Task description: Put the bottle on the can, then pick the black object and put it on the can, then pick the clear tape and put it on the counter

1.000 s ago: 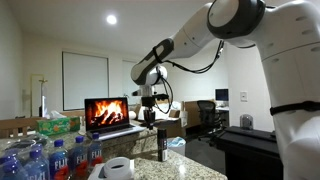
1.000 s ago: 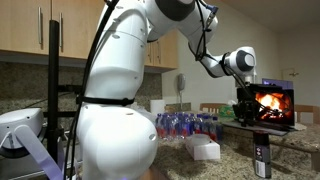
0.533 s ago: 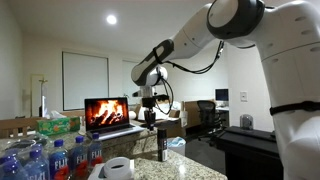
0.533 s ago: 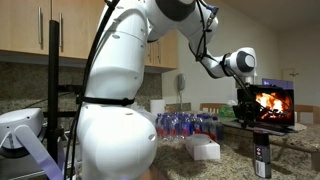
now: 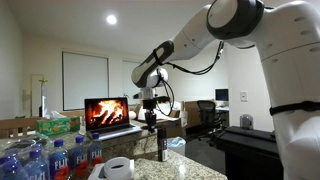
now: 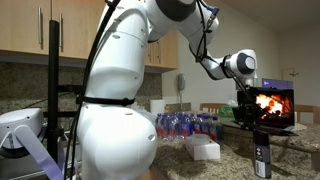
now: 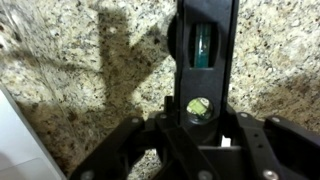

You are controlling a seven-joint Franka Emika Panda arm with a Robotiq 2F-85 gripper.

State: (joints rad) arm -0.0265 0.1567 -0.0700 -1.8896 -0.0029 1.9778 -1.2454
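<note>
My gripper is shut on the black object, a flat black bar with two green vials, and holds it over the speckled granite counter. In both exterior views the gripper hangs above the counter with the bar held level. The slim dark bottle stands upright just beside and below it. I cannot tell a can apart under the bottle. The clear tape, a whitish ring, lies on a white box near the front.
An open laptop with a fire picture stands behind the gripper. Several blue-labelled water bottles stand in a group. A green tissue box sits behind them. The counter edge is near the bottle.
</note>
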